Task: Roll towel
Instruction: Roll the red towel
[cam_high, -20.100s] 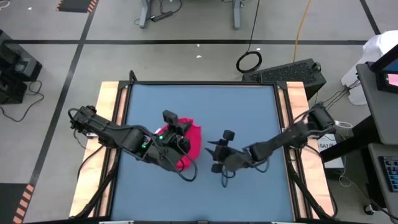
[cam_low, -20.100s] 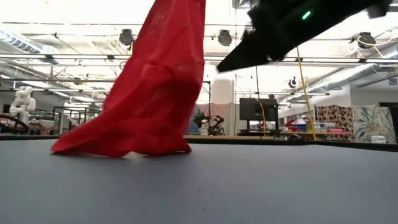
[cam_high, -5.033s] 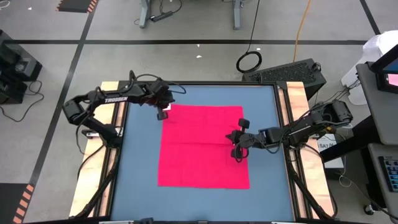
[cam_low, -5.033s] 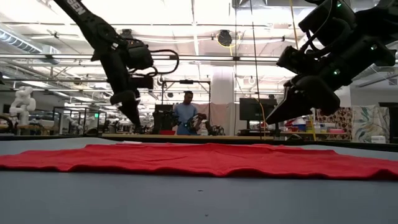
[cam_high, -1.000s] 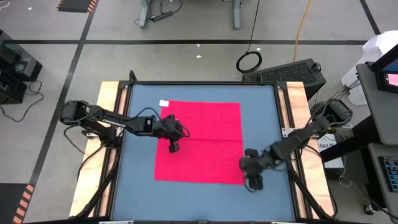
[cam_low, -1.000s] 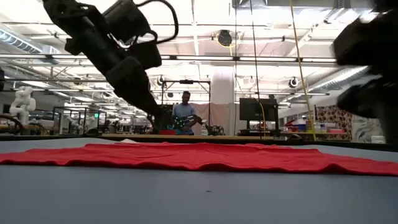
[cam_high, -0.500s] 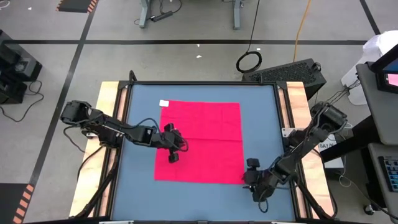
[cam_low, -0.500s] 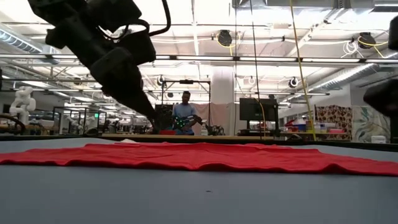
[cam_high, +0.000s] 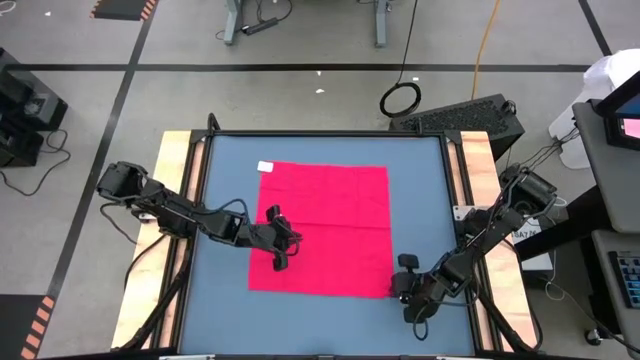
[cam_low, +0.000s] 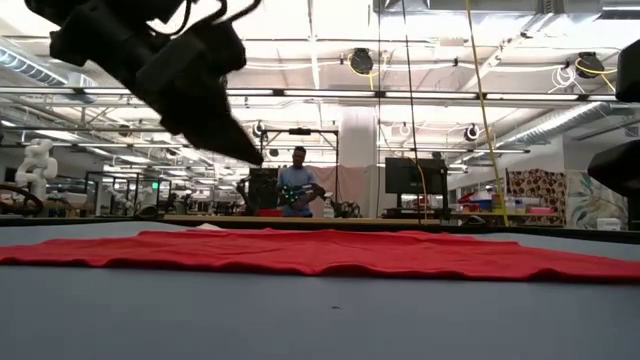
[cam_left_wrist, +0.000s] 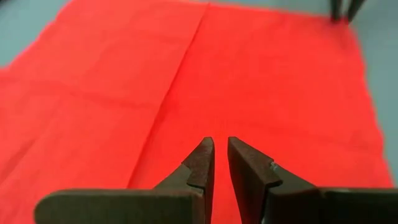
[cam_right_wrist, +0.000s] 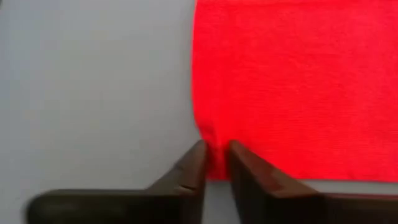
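Note:
The bright red towel (cam_high: 320, 230) lies spread flat on the blue tabletop (cam_high: 420, 170), its small white tag (cam_high: 265, 167) at the far left corner. My left gripper (cam_high: 280, 258) hangs slightly open above the towel's near left part; the left wrist view shows its fingers (cam_left_wrist: 221, 142) over the cloth, and in the low view it (cam_low: 250, 155) is clear of the towel (cam_low: 320, 252). My right gripper (cam_high: 397, 287) sits low at the towel's near right corner, shut on it. My right gripper pinches the towel's near right corner (cam_right_wrist: 214, 149) between its two fingers. The fingers slant down at it from the table's right side. The corner puckers a little just ahead of the fingertips, and the towel still lies flat on the table.
Bare blue tabletop surrounds the towel on every side, widest to the right (cam_high: 425, 220) and along the near edge (cam_high: 320, 320). Wooden rails (cam_high: 178, 200) run along the table's left and right sides. A person (cam_low: 297, 185) stands far off in the room behind.
My left gripper has come down over the towel, staying above the cloth. My right gripper has swung toward the near edge and come down at the towel's near right corner. The towel has been spread out flat.

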